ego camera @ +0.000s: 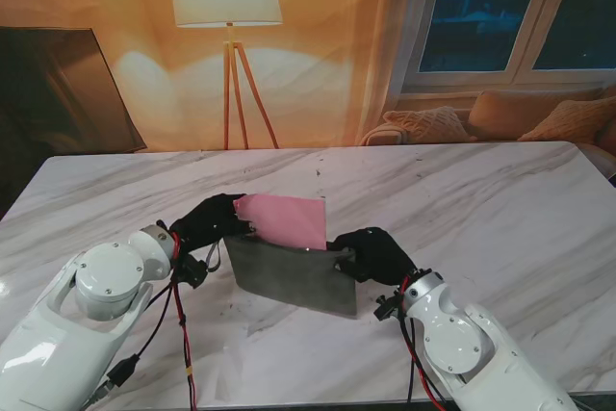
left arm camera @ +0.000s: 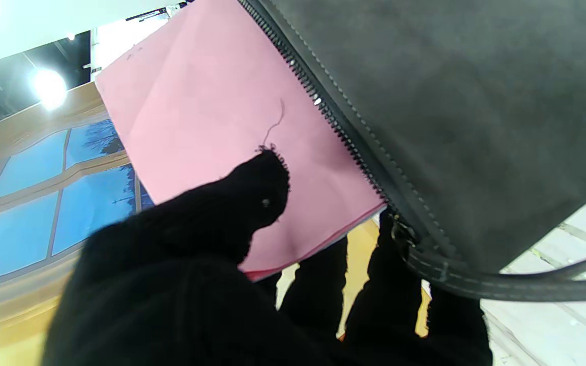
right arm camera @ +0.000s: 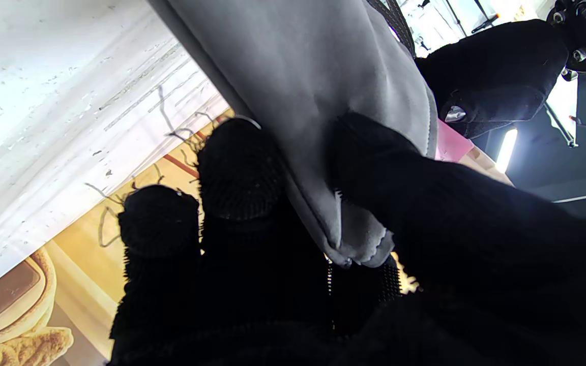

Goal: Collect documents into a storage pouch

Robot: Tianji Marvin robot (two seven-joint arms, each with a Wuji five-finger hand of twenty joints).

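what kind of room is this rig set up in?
Looks like a living room, or a mock-up of one: a floor lamp on a tripod stands behind the marble table, a sofa with cushions sits under a window, dark outside.

Your left hand point(ego camera: 212, 220) and right hand point(ego camera: 373, 253) wear black knit gloves with fraying threads. Glossy white rounded arm housings point(ego camera: 108, 281) carry red and black cables point(ego camera: 180, 320) beside each wrist.

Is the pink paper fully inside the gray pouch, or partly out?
Partly out: most of the pink paper sticks up past the gray pouch zipper.
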